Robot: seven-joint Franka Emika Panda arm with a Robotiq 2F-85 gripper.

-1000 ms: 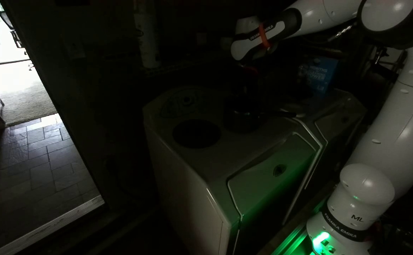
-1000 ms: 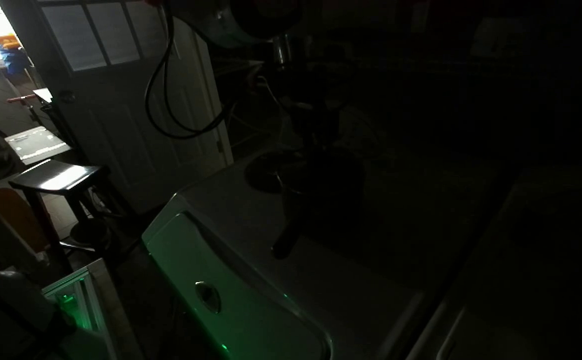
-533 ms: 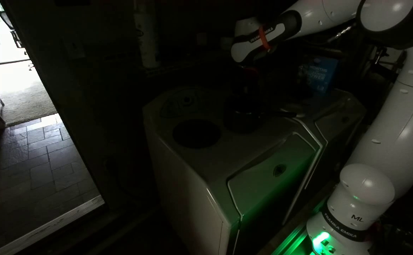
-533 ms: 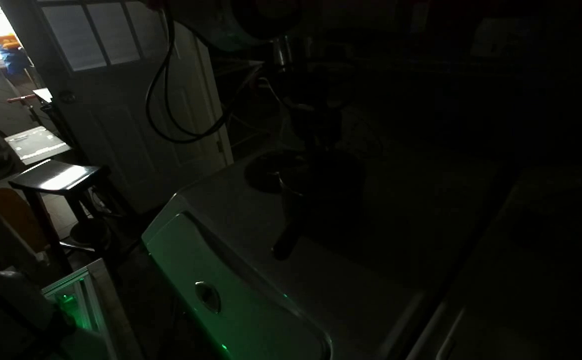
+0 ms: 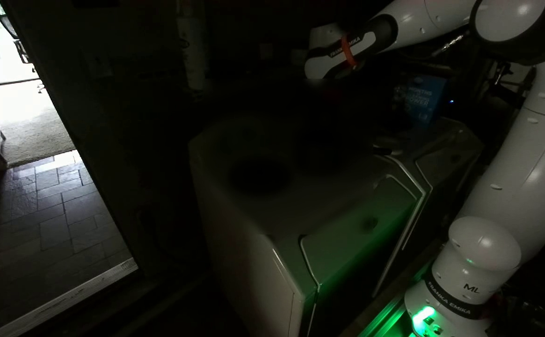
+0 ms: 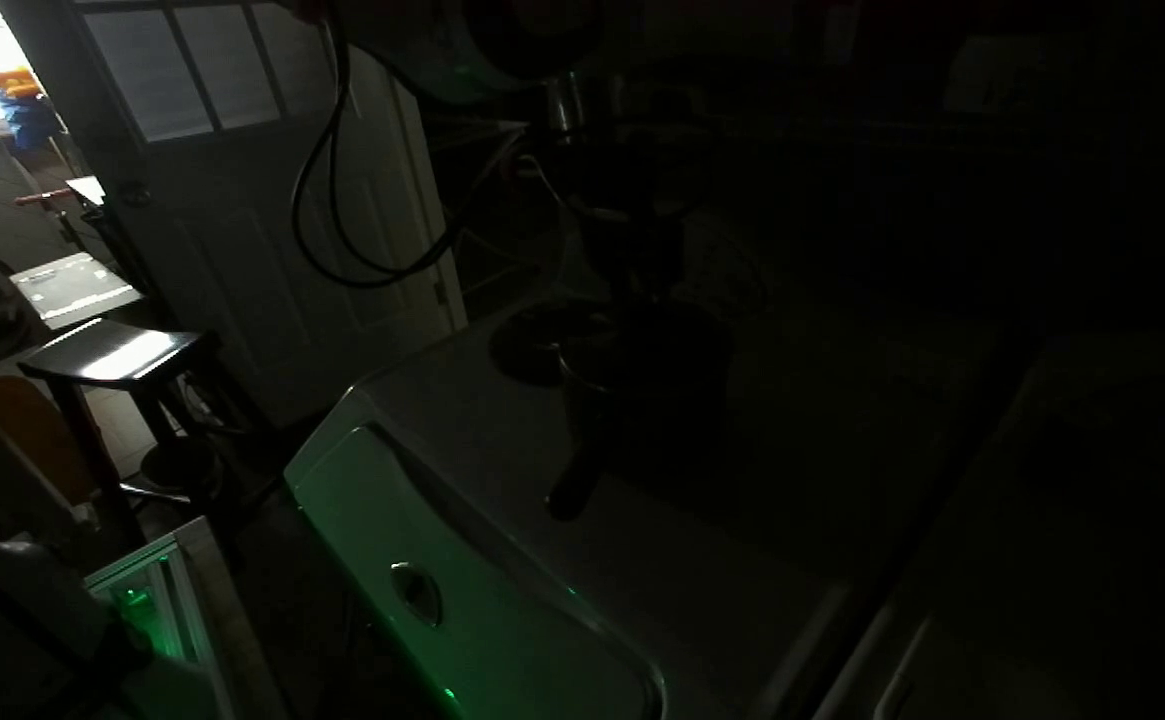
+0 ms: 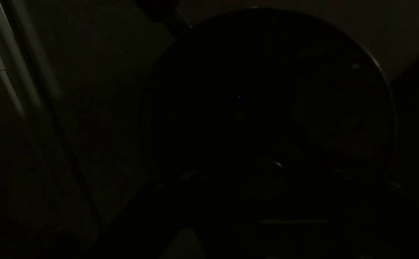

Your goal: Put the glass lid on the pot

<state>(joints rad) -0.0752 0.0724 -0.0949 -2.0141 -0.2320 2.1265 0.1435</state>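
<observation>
In an exterior view, the gripper (image 6: 640, 290) points down over the pot (image 6: 642, 408), which stands upright on the pale cabinet top (image 6: 457, 415), just beside a dark disc (image 6: 524, 350). In the wrist view, the glass lid (image 7: 340, 108) appears as a faintly reflective circle in line with the pot; its seating is too dark to confirm. Whether the gripper is clenched or released cannot be determined.
</observation>
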